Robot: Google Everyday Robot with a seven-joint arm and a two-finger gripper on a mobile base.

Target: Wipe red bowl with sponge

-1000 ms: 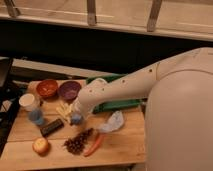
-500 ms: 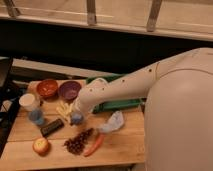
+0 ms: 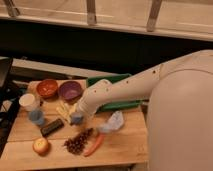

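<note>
Wooden tabletop (image 3: 125, 145) holds a white cup (image 3: 28, 101) at left, the red bowl (image 3: 47, 88) and a purple bowl (image 3: 70, 90) behind, an apple (image 3: 40, 145) in front. Centre, the gripper (image 3: 76, 118) hangs low by yellow bananas; its grip can't be judged. A carrot (image 3: 93, 145) and green tray (image 3: 120, 104) lie rightward.

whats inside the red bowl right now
Nothing shows inside the red bowl; its near inner wall is hidden by the rim. The gripper is down on the table, apart from it, near the purple bowl.
</note>
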